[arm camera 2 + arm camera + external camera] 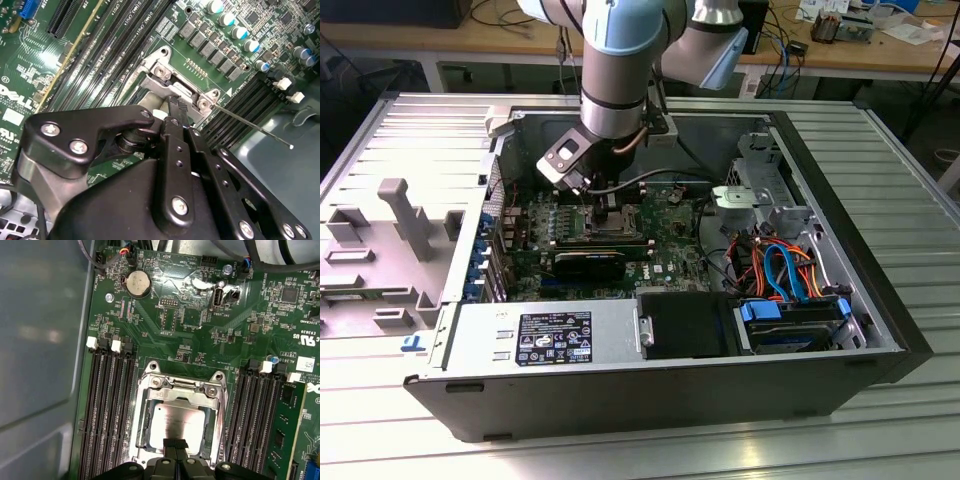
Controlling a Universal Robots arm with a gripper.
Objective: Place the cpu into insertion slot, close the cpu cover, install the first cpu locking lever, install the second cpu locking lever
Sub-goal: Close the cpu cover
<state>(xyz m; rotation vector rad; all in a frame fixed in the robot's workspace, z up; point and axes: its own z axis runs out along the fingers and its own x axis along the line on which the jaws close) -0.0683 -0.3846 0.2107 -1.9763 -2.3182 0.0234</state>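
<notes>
**End effector sitting closed at the slot's edge, cpu lying under the cover**

The arm is reaching down into an open computer case (pixel 820 130) that is lying on a ribbed metal tabletop (pixel 910 420). The end effector (pixel 605 200) is hanging low over the middle of the green board (pixel 175 315).

In the first wrist view, the end effector (pixel 175 471) is showing two black fingertips pressed side by side. It is closed, and nothing is showing between them. The cpu (pixel 175 422) is lying just ahead of the fingertips, flat in the slot (pixel 220 377), its dull silver top catching the light. The cover (pixel 147 405) appears to be lying down over it, framing the cpu through its window. Banks of long black memory slots (pixel 107 405) are running along both sides of the end effector, and a round coin battery (pixel 137 284) is sitting well beyond the slot, far ahead of the fingertips.

In the second wrist view, the end effector (pixel 175 107) is resting its tips right at the silver rim of the slot, beside two screw heads on the bracket. Whether the tips are actually touching the metal is hard to tell. A thin wire lever (pixel 255 126) is sticking out from just beside the fingertips, angling away across the memory slots, its small rounded end hanging over the grey case floor. It is not lying latched along the rim.
</notes>
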